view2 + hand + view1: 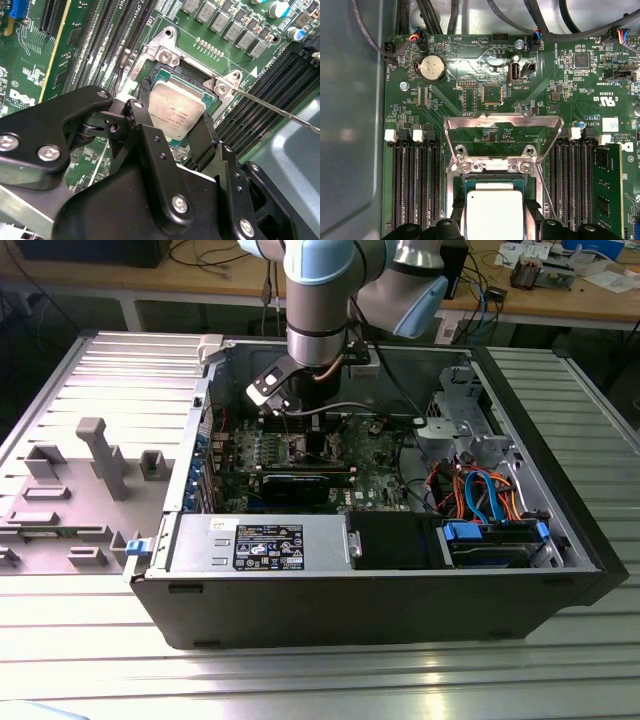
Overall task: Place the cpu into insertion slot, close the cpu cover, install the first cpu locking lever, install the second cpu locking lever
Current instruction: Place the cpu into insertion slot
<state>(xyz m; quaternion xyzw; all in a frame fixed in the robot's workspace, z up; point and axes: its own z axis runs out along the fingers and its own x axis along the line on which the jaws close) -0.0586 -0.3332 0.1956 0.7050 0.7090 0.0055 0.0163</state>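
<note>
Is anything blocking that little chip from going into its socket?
Nothing visible does. The tool holds the chip right at the socket, and the cover is swung up, off the opening.

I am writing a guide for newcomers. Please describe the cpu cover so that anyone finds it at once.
Look inside the open computer case at the green motherboard, between the two banks of black memory slots. There, next to the cpu, the cpu cover stands flipped open: the only thin silvery frame with a large window.
</note>
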